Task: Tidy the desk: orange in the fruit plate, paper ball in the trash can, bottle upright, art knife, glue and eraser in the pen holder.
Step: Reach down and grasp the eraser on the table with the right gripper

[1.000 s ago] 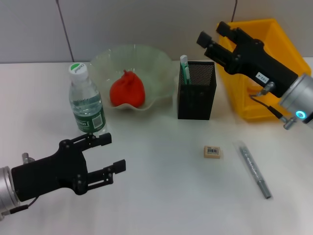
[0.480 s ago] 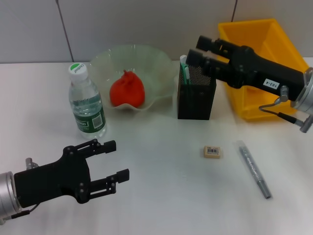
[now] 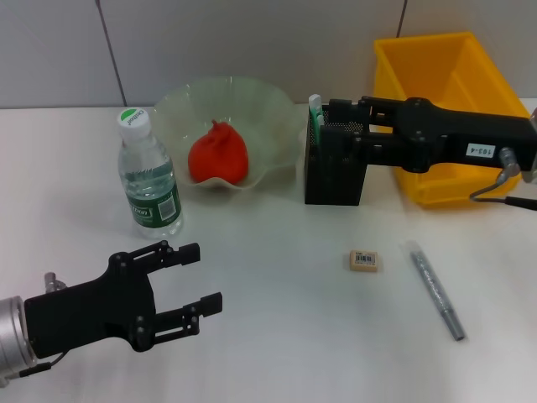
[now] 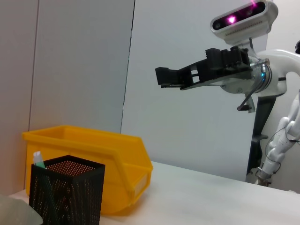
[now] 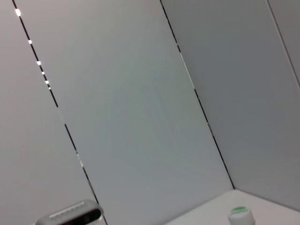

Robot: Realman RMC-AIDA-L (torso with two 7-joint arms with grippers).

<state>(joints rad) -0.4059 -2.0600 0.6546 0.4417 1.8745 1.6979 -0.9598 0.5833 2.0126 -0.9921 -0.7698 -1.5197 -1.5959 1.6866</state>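
Note:
An orange (image 3: 218,157) lies in the glass fruit plate (image 3: 270,99). The bottle (image 3: 148,180) stands upright left of it; its green cap (image 5: 239,213) shows in the right wrist view. The black mesh pen holder (image 3: 334,178) (image 4: 65,190) holds a glue stick (image 3: 315,116) (image 4: 39,160). The eraser (image 3: 364,259) and the grey art knife (image 3: 436,290) lie on the table in front of it. My right gripper (image 3: 332,123) (image 4: 162,78) hovers open and empty over the pen holder's rim. My left gripper (image 3: 201,275) is open, low at the front left. The paper ball is out of view.
The yellow trash can (image 3: 436,80) (image 4: 101,150) stands at the back right, partly behind my right arm. A grey panelled wall closes off the back. White table surface lies between the left gripper and the eraser.
My right gripper swung toward the front, from behind the pen holder to above it. The left gripper moved slightly toward the front edge, then held still.

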